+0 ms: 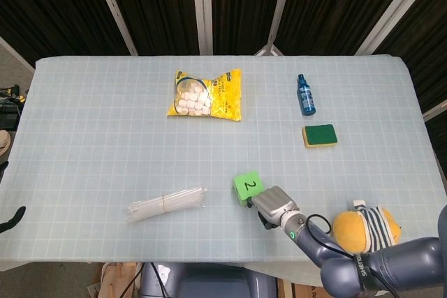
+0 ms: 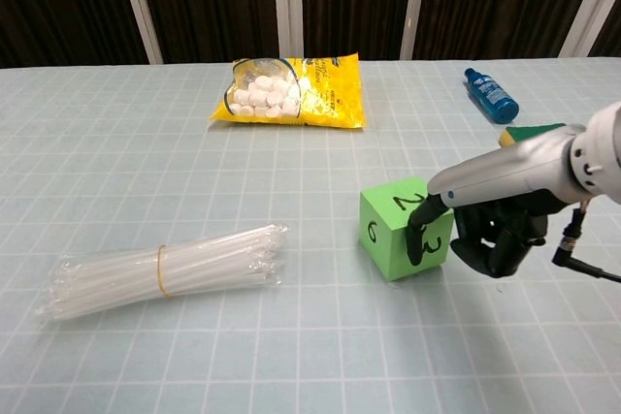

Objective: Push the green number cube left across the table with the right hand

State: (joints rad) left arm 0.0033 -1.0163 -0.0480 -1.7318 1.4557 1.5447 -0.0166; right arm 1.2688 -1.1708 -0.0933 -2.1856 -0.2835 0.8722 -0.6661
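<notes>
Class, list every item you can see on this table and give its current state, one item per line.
green number cube: on the table, turned corner-on, 2 on top
right hand: a finger touches the cube's right face
bag of white balls: lying flat
bundle of clear straws: lying flat, banded
blue bottle: lying down
sponge: flat, green side up
striped plush toy: at the table's near edge

Bright, even overhead light; soft shadows, sharp focus, dark backdrop.
</notes>
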